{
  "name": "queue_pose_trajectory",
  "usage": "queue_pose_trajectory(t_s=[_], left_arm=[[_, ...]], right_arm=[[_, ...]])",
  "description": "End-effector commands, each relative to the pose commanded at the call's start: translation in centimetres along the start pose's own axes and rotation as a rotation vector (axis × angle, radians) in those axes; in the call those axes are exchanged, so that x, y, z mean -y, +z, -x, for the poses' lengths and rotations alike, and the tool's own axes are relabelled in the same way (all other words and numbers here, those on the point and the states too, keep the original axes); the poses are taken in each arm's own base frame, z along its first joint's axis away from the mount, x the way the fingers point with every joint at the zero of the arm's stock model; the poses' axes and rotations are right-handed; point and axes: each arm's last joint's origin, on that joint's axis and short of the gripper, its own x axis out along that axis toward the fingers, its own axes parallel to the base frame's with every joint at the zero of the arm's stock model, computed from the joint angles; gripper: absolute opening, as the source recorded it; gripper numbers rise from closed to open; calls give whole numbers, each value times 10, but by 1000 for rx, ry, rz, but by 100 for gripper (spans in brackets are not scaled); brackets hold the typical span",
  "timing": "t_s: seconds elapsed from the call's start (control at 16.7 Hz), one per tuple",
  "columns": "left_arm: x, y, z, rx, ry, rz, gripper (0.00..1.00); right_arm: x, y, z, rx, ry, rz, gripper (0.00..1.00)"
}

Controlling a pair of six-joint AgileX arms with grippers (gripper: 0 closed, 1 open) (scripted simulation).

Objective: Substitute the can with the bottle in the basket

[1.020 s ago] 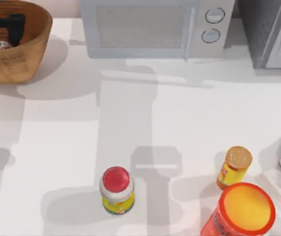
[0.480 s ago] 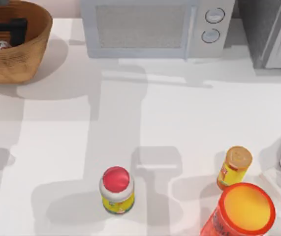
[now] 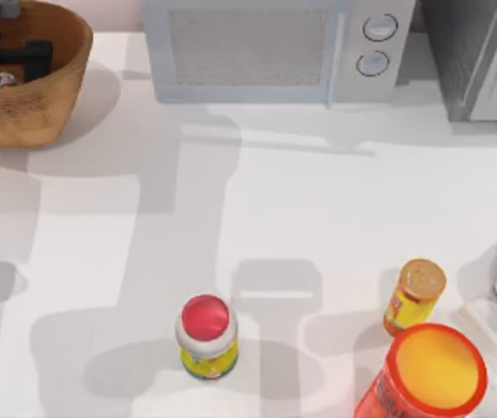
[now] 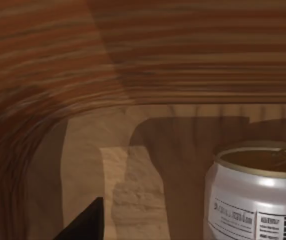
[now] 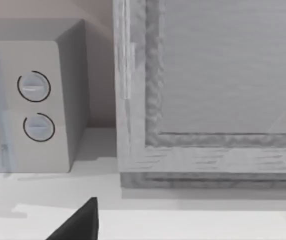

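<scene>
Trouble here is mostly about alignment. Left gripper (image 3: 13, 54) is down inside the basket (image 3: 30, 113) at the table's far left corner. The can (image 3: 4, 80) stands upright on the basket floor just beside it. In the left wrist view the can sits off to one side rather than centred, so I don't think it's lined up between my jaws. Honestly I can't tell from these shots whether my claw is open or closed.

If I close from here, I'd guess I either catch the can on its edge and tip it over, or shove it against the wicker wall. A tipped can rolling around in there would be a pain to regrab. The basket wall is also close, so a sideways correction could bump it and drag the whole basket.

Versus a second ago: my left gripper has crept a bit further over the can, and the arm's shadow on the table has slid to the left. The can hasn't budged. The red-capped bottle (image 3: 206, 335) and the yellow bottle (image 3: 415, 296) are right where they were, near the front edge. My right arm is parked, facing the grey cabinet.
</scene>
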Motion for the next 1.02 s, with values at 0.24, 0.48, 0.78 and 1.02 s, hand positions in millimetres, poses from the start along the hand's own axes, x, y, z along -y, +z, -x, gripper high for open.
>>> queue_pose_trajectory(t_s=[0.24,0.48,0.78,1.02], left_arm=[[0,0,0,0,0,0,85],[0,0,0,0,0,0,55],[0,0,0,0,0,0,17],[0,0,0,0,0,0,0]], right_arm=[[0,0,0,0,0,0,100],[0,0,0,0,0,0,100],[0,0,0,0,0,0,100],[0,0,0,0,0,0,100]])
